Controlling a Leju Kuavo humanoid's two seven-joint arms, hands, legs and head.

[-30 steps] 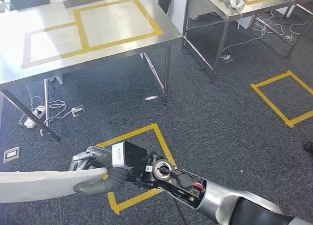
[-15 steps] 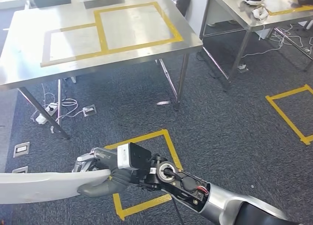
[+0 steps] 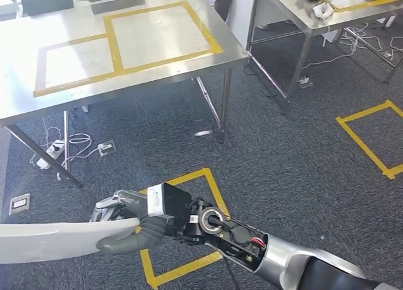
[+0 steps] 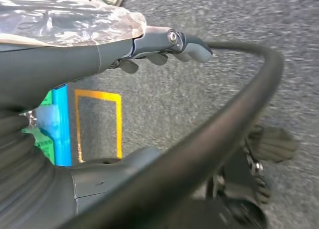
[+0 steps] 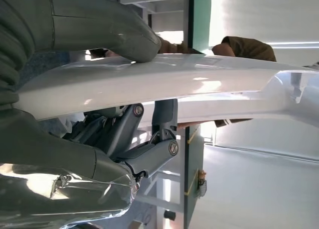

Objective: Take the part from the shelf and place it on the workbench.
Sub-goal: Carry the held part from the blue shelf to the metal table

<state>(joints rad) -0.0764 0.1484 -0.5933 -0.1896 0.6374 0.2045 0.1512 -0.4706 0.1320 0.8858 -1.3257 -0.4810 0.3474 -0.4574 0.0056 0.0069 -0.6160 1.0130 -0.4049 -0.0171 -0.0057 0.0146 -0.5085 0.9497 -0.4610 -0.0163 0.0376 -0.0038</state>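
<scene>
A long white part is held low over the carpet at the lower left of the head view. My right hand grips its near end, reaching across from the lower right. In the right wrist view the thumb presses one face of the white part and the fingers clamp the other. The steel workbench stands ahead at the upper left, marked with yellow tape rectangles. My left hand hangs over the floor with its fingers stretched out and apart from the thumb, holding nothing.
A second steel table stands at the upper right with cables under it. Power strips and cords lie beneath the workbench. Yellow tape squares mark the carpet under my arm and at the right. A brown sleeve shows behind the part.
The whole view has swung right, then back left, so the camera moved. My right hand keeps the same grip on the white part.
</scene>
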